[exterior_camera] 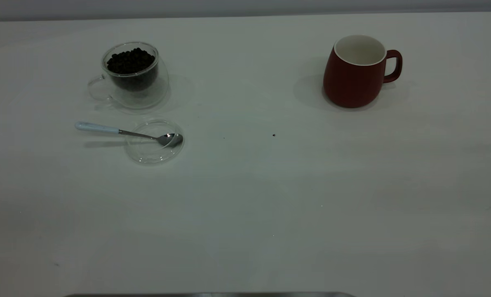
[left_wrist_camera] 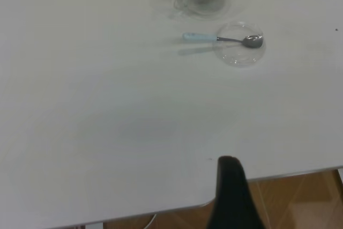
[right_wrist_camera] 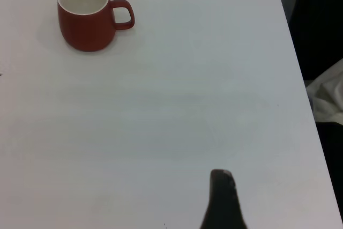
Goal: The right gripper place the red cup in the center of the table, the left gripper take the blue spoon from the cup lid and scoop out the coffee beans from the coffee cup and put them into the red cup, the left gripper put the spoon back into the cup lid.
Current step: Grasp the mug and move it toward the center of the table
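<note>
Nothing started: dark red ceramic mug [exterior_camera: 354, 74] waits well right of the clear glass bean cup [exterior_camera: 133, 76].
Right gripper [right_wrist_camera: 222, 199], empty, open/closed state unreadable, must reach and grasp the mug first.

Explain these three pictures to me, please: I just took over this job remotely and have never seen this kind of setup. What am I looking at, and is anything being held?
This is a two-armed robot at a white table. The wide picture comes from an outside camera looking down at the table from the arms' own side; neither arm shows in it. The other two come from cameras on each wrist, looking down past that arm's own gripper.

On the left side of the wide view stands a clear double-walled glass cup full of dark coffee beans. Just in front of it lies a round clear glass lid, with the metal bowl of a pale-blue-handled spoon resting in it and the handle sticking out over the table. On the right stands a dark red ceramic mug, white inside and empty.

The left gripper and right gripper show only as dark tips near the table's edge. Nothing is held.
</note>
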Robot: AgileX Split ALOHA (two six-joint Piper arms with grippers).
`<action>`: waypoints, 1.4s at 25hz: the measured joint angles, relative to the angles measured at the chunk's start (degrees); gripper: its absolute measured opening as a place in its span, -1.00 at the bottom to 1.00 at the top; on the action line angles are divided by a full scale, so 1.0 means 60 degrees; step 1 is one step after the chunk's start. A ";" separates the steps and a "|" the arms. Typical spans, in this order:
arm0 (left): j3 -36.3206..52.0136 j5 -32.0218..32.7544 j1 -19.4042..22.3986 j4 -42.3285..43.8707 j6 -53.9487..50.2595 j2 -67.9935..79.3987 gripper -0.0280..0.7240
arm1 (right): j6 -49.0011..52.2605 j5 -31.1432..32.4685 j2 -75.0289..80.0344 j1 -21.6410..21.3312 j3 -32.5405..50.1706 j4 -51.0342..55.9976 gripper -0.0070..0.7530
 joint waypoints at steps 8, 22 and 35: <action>0.0000 0.0000 0.0000 0.0000 0.0000 0.0000 0.57 | -0.0173 -0.0552 0.2542 0.0000 -0.0280 -0.0824 0.57; 0.0000 0.0000 0.0000 0.0000 0.0000 0.0000 0.57 | -0.2434 -0.4474 1.0225 0.0000 -0.1301 -0.1172 0.57; 0.0000 0.0000 0.0000 0.0000 -0.0003 0.0000 0.57 | -0.4473 -0.6641 1.5953 0.0980 -0.3763 -0.1239 0.57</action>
